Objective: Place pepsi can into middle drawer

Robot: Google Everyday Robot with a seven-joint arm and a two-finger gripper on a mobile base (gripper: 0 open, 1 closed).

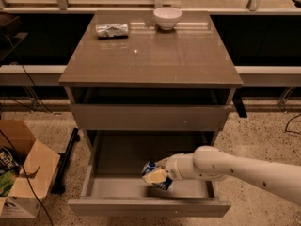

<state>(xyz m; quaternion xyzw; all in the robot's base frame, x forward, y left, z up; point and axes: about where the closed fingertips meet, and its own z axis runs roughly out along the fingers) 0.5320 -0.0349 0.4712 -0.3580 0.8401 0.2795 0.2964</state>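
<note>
**While the pepsi can is pinched, the middle drawer stands open**

As the middle drawer (pixel 121 158) is pulled out toward the camera, its grey tray is seen from above with the flat front nearest the viewer. The pepsi can (pixel 149 167) is held tilted above the tray, toward the drawer's front and a bit right of its middle. Blue is seen at both ends of the can, and a pale finger is laid across its side. The gripper (pixel 156 176) is closed around the can, inside the drawer's outline and just behind its front panel. Whether the can touches the tray floor cannot be told.

The white arm (pixel 235 168) is brought in from the right of the drawer and crosses over its right side wall. A closed plain drawer front (pixel 150 117) is seen directly above the middle drawer. The brown table (pixel 155 60) top is seen above that, well apart from the can. A white bowl (pixel 167 18) is set at the table's far edge, behind the drawer's middle. A silver foil packet (pixel 112 30) is laid on the table top, back and to the left of the drawer. A cardboard box (pixel 28 168) is seen open on the speckled floor to the left of the drawer, with a dark bar (pixel 66 160) lying between it and the drawer.
</note>
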